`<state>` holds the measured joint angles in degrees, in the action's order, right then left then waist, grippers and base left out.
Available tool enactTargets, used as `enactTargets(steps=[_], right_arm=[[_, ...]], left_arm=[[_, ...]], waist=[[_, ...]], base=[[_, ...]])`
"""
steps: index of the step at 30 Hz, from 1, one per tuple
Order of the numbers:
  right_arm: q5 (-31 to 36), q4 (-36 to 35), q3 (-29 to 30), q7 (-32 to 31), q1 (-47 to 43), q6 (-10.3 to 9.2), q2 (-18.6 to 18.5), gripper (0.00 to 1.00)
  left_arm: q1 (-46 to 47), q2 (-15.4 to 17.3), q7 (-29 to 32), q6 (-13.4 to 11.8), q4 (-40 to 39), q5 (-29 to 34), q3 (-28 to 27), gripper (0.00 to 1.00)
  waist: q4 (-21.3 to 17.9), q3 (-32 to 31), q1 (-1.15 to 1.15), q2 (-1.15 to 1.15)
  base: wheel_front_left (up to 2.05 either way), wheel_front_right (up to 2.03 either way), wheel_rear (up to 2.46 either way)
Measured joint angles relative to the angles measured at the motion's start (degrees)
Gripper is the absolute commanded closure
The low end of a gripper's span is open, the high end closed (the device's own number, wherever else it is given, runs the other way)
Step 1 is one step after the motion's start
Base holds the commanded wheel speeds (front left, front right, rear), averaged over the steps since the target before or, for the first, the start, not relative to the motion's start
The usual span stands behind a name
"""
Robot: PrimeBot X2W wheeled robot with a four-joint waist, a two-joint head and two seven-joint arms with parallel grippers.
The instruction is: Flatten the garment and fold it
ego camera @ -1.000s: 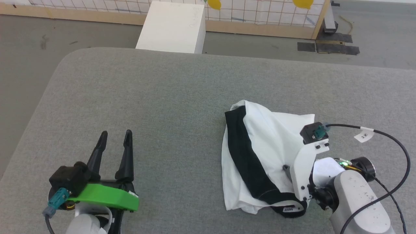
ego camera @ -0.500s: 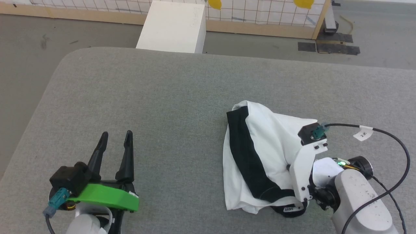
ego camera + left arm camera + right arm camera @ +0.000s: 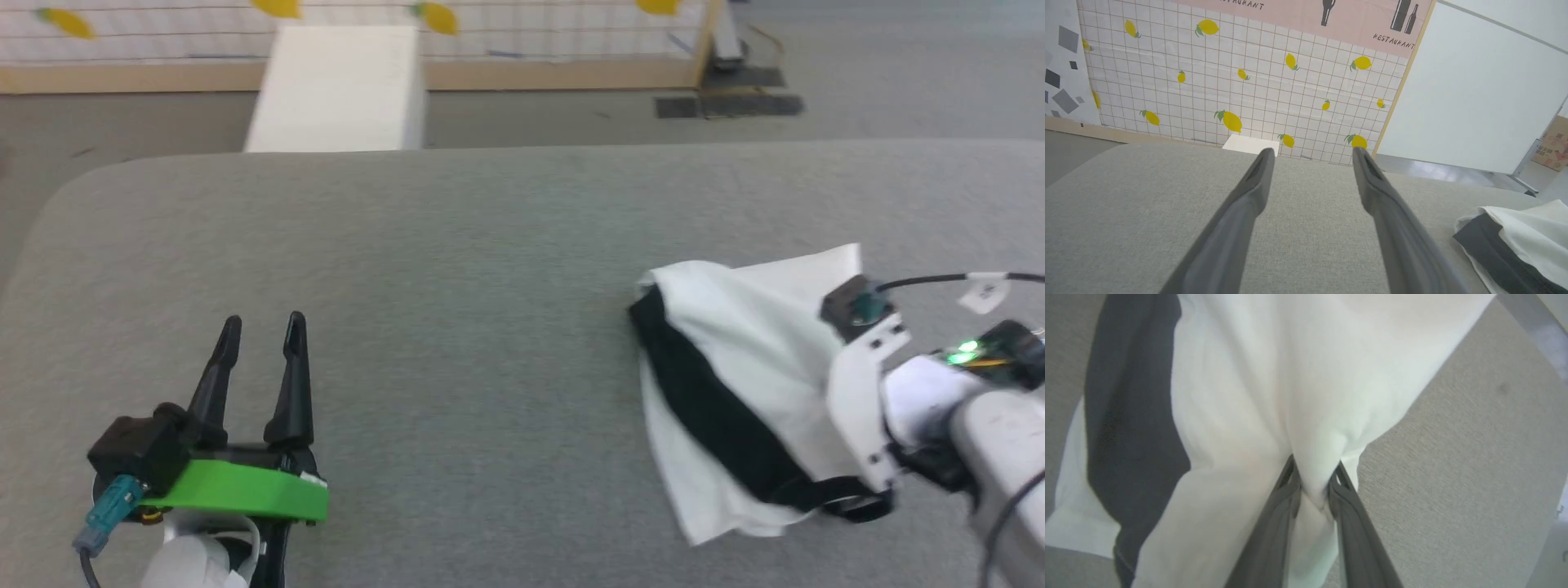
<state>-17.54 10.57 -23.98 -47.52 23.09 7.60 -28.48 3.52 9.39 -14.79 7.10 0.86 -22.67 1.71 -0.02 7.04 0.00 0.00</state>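
Observation:
The garment (image 3: 735, 367) lies bunched on the right side of the table, white with a black band running across it and a black neckband loop at its near edge. In the right wrist view my right gripper (image 3: 1312, 486) is shut on a pinched fold of the garment's white fabric (image 3: 1274, 375), which stretches away from the fingers. In the head view the white wrist mount (image 3: 857, 400) covers those fingers. My left gripper (image 3: 263, 321) stands open over bare table at the lower left, well apart from the garment. Its fingers (image 3: 1249, 196) hold nothing, and the garment's edge (image 3: 1527, 232) shows at the right.
The grey padded table (image 3: 457, 245) has a rounded far-left corner. A white box (image 3: 339, 90) stands on the floor just beyond its far edge, before a lemon-patterned wall (image 3: 1249, 81). Black mats (image 3: 727, 104) lie on the floor at the back right.
The whole head picture has shifted, so the camera moved. My right gripper has drawn the white fabric up and tauter, and the garment looks more gathered. The left gripper has shifted a little and risen slightly.

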Motion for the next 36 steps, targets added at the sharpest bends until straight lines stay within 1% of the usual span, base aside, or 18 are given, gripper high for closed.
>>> enactTargets(steps=[3,6,9,13,21,26,29,30,31,32,36], right_arm=[[-0.71,-1.91,-0.03,-1.40,0.50,0.00,-5.05,1.00],[-1.10,-2.38,2.23,-1.71,0.73,0.00,-8.76,1.00],[-0.77,-2.32,5.94,-0.79,0.96,0.00,-11.25,1.00],[0.88,-1.85,10.54,0.47,1.18,0.00,-13.32,1.00],[5.23,1.56,21.35,2.80,1.82,0.01,-14.39,1.00],[8.94,3.53,28.37,4.24,3.04,0.01,-13.81,1.00],[11.27,4.55,30.98,5.52,3.80,0.01,-13.28,1.00],[11.80,4.91,31.69,6.05,4.08,0.01,-13.04,0.91],[12.52,5.12,32.45,7.40,4.35,0.01,-12.65,0.33],[13.22,5.21,32.65,8.39,4.52,0.01,-12.58,0.00],[15.10,6.06,34.52,12.78,6.40,0.01,-11.94,0.00]], left_arm=[[0.11,0.42,0.00,0.00,-1.35,0.01,0.18,0.00],[0.88,1.64,0.00,0.00,-2.27,0.08,0.51,0.00],[2.04,3.35,0.00,0.00,-3.37,0.11,0.41,0.00],[2.86,5.69,0.01,0.00,-4.91,0.11,-0.05,0.00],[4.05,9.33,1.76,-0.10,-9.01,0.18,-2.59,0.00],[4.09,11.17,3.21,-0.38,-11.55,0.16,-4.23,0.00],[3.97,12.16,3.70,-0.60,-12.81,0.13,-4.94,0.00],[3.88,12.38,4.03,-0.60,-13.08,0.13,-5.03,0.00],[3.76,12.50,4.12,-0.60,-13.29,0.07,-5.08,0.00],[3.65,12.58,4.12,-0.62,-13.49,0.01,-5.15,0.00],[3.54,13.00,4.21,-0.62,-13.79,-0.08,-5.41,0.00]], waist=[[-3.09,1.16,0.00,0.00],[-5.83,3.05,0.00,0.00],[-7.83,5.67,0.00,0.00],[-9.76,9.82,0.00,0.00],[-11.64,18.26,0.00,0.00],[-11.87,23.12,0.01,0.00],[-11.86,25.50,0.01,0.00],[-11.84,26.23,0.01,0.00],[-11.82,26.91,0.01,0.00],[-11.80,27.39,0.00,0.00],[-11.76,28.98,0.00,0.00]], base=[[0.00,0.00,0.00],[0.00,0.00,0.00],[0.00,0.00,0.00],[0.00,0.00,0.00],[0.00,0.00,0.00],[0.00,0.00,0.00],[0.00,0.00,0.00],[0.00,0.00,0.00],[0.00,0.00,0.00],[0.00,0.00,0.00],[0.00,0.00,0.00]])
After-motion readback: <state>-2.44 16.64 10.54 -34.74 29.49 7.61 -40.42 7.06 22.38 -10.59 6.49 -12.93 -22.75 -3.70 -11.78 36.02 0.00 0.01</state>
